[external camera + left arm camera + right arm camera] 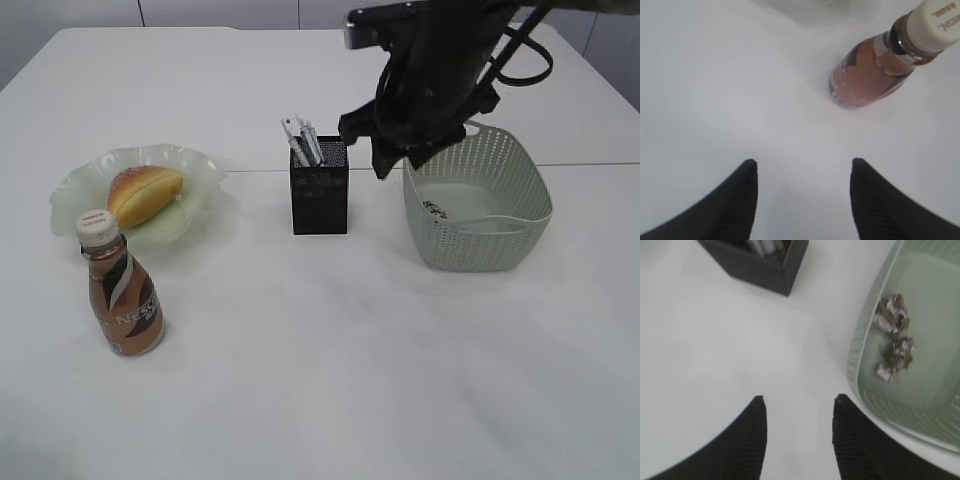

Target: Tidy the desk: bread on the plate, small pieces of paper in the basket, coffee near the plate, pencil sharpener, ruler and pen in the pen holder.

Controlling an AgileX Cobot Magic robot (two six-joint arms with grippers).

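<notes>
In the exterior view, a large plain white desk (pixel 330 370) carries everything. Toward its left edge sits a translucent pale green glass plate with a ruffled rim (pixel 205 170), and an oblong golden-brown bread bun (pixel 145 193) lies on it. Just in front of the plate stands a brown curvy plastic coffee bottle with an off-white cap (pixel 122 298). Near the desk's middle stands a square black mesh pen holder (pixel 319 188) with pens sticking out. To its right is a pale sage-green perforated oval basket (pixel 500 225), the black right arm hanging over its back rim. The left wrist view shows the left gripper (pixel 804 172), jaws wide and empty, above bare desk near the bottle. The right wrist view shows the right gripper (pixel 800 407), jaws apart, empty, beside the basket holding two crumpled paper pieces (pixel 894 335).
</notes>
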